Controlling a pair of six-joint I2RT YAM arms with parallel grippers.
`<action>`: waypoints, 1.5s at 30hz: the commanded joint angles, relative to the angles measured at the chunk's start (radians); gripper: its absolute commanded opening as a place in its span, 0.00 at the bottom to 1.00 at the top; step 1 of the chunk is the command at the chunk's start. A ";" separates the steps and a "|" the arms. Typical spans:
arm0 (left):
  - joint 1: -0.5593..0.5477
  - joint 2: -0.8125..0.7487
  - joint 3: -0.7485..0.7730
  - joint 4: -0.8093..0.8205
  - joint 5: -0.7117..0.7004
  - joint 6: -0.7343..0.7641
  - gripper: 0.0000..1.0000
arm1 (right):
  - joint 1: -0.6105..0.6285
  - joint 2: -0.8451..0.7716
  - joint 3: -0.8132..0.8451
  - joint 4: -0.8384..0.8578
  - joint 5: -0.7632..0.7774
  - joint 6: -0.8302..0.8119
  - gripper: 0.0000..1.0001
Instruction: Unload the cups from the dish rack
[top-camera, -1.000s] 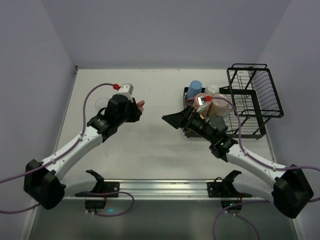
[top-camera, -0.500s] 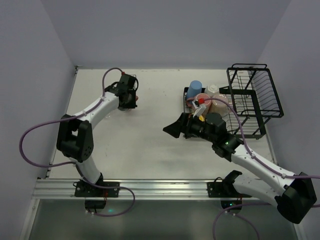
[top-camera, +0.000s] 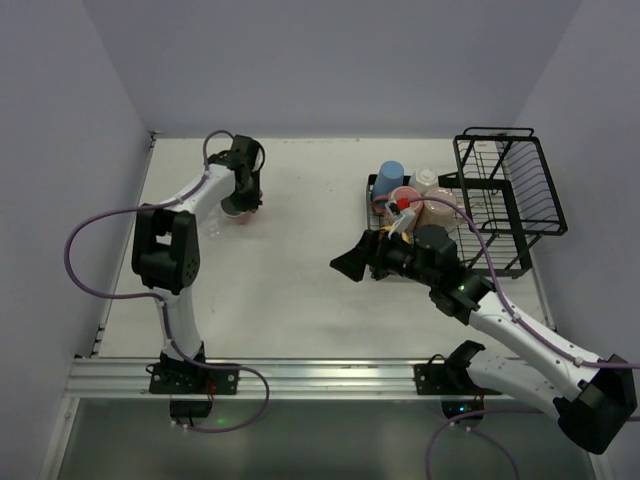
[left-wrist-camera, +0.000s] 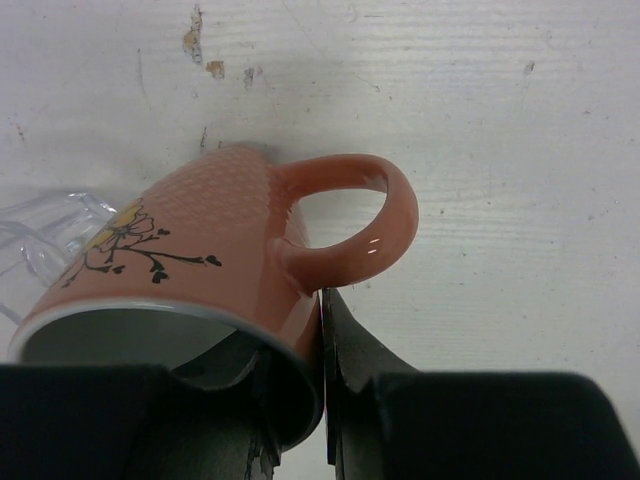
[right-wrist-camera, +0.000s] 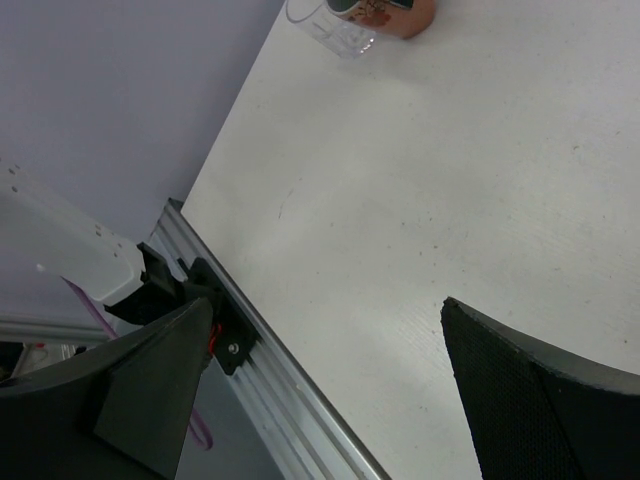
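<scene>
Left wrist view has the left claw (left-wrist-camera: 300, 355) clamped on the rim wall of the pink mug (left-wrist-camera: 200, 260), one finger inside the mouth and one outside, just beside the handle. The mug is tilted over the far left of the counter (left-wrist-camera: 500, 120), and whether its base touches the surface cannot be told. A clear glass (left-wrist-camera: 50, 225) stands right against its other side. Letting go at this tilt is the main risk: the mug could tip, roll on its side, or knock the glass over. The inner finger could also catch the rim when it pulls out and drag the mug along. The right claw (right-wrist-camera: 325, 340) hangs wide open and empty above the bare counter, left of the dish rack (top-camera: 510, 190), where a blue cup (top-camera: 390, 175) and others wait.
</scene>
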 joint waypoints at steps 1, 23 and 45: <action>0.008 -0.006 0.064 -0.037 0.039 0.045 0.21 | 0.007 -0.017 0.048 -0.034 0.014 -0.033 0.99; -0.004 -0.354 -0.029 0.178 0.315 -0.012 0.98 | -0.018 -0.058 0.158 -0.357 0.420 -0.237 0.99; -0.214 -1.084 -0.738 0.424 0.354 -0.012 1.00 | -0.162 0.379 0.344 -0.524 0.560 -0.407 0.99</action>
